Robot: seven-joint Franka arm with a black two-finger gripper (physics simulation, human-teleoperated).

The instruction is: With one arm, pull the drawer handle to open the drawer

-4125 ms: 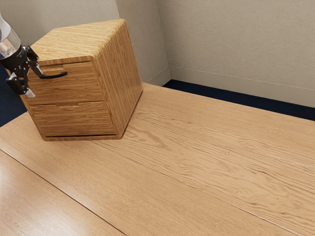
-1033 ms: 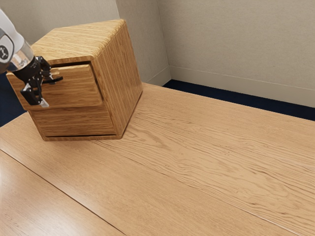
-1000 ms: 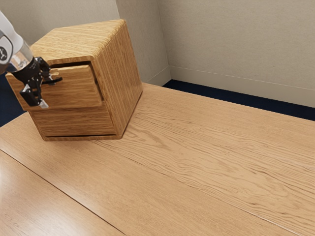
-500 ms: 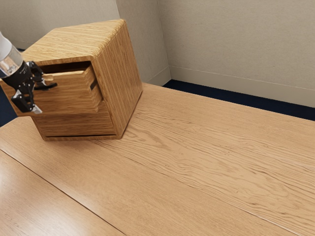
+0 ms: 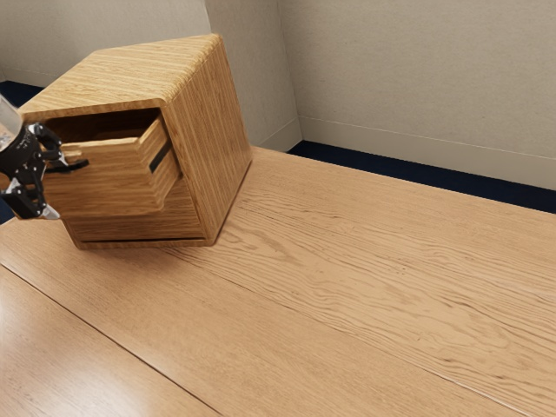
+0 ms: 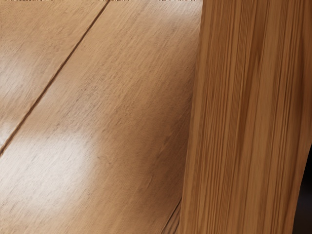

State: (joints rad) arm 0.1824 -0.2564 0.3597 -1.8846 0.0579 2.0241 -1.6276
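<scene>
The upper drawer [image 5: 109, 178] of the wooden cabinet [image 5: 204, 104] stands well out of its opening. Above it, a dark gap shows inside the cabinet, and the side of the drawer is visible with a dark slot in it. The drawer handle [image 5: 74, 163], a thin black bar, sits on the front of this drawer, near the exterior view's left edge. The black gripper [image 5: 28, 170] is right at the outer end of the handle and the bar seems to come out from it. Whether it is clamped on the bar or only lies against it, I cannot tell from here. The lower drawer [image 5: 130, 221] sits flush in the cabinet, under the open one.

The cabinet stands on a wide wooden table [image 5: 347, 287], in the far corner toward the exterior view's left, with one edge turned to the wall [image 5: 417, 69]. A seam [image 5: 104, 334] runs across the table top in front of it. Behind the table is a strip of dark blue floor [image 5: 417, 171].

In the wrist view a wooden panel [image 6: 243, 122] with upright grain stands very near the hand. Which part of the cabinet it is, I cannot say. Beside it lies the table [image 6: 112, 122], with the seam [image 6: 48, 83] crossing it
</scene>
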